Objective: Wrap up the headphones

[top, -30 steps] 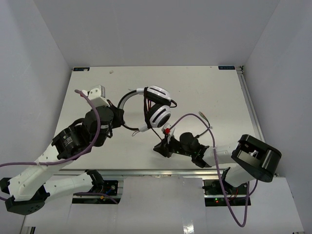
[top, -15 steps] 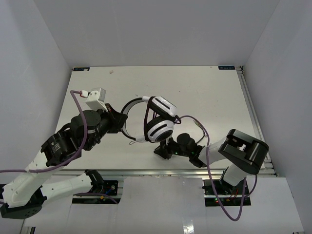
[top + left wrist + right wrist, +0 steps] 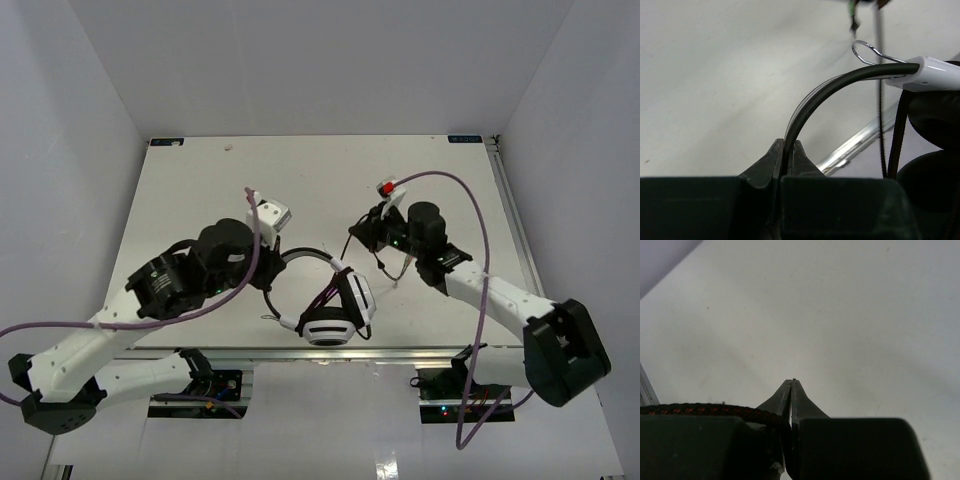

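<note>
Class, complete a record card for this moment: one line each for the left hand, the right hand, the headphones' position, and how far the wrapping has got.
left hand: shut on the headband
right hand: shut on the cord
headphones: close to the near edge of the table
wrapping progress: cannot tell from these views

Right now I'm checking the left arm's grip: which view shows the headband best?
Left wrist: the headband arcs large from the shut left gripper to its white slider. Top external shows it as a small thin arc by the earcups. Right wrist shows none of it, just the right gripper shut on the cord.
</note>
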Robot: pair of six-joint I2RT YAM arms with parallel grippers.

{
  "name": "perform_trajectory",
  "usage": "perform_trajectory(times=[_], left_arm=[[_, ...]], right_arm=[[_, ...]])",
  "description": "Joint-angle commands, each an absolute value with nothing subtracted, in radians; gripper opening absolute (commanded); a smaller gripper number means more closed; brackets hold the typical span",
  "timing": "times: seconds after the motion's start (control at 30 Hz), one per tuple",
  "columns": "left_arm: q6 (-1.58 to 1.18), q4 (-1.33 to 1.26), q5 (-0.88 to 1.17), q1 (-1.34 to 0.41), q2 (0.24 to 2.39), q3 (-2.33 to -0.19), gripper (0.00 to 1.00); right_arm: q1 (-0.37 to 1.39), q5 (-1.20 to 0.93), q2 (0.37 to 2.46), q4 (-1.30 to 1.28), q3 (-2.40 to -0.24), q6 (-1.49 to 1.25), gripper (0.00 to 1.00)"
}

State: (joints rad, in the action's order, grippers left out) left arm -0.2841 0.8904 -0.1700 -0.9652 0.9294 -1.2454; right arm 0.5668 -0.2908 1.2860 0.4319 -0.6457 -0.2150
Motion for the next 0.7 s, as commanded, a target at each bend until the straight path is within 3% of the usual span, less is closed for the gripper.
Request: perform_trajectory(times=[0.0, 0.23, 0.67], left_arm=[[-0.217, 0.918, -0.429, -0.965, 1.063, -1.252, 0.00], [-0.195, 0.921, -0.627, -0.965, 1.278, -1.334, 0.00], [-0.335, 0.974, -0.899, -0.965, 1.398, -1.387, 0.00]], right_arm=[[0.538, -0.264, 1.158, 0.038, -0.879, -0.126, 0.08], [0.545, -0.310, 1.096, -0.207, -1.055, -0.089, 0.08], [0.615, -0.329, 1.040, -0.235, -1.009, -0.093, 0.08]])
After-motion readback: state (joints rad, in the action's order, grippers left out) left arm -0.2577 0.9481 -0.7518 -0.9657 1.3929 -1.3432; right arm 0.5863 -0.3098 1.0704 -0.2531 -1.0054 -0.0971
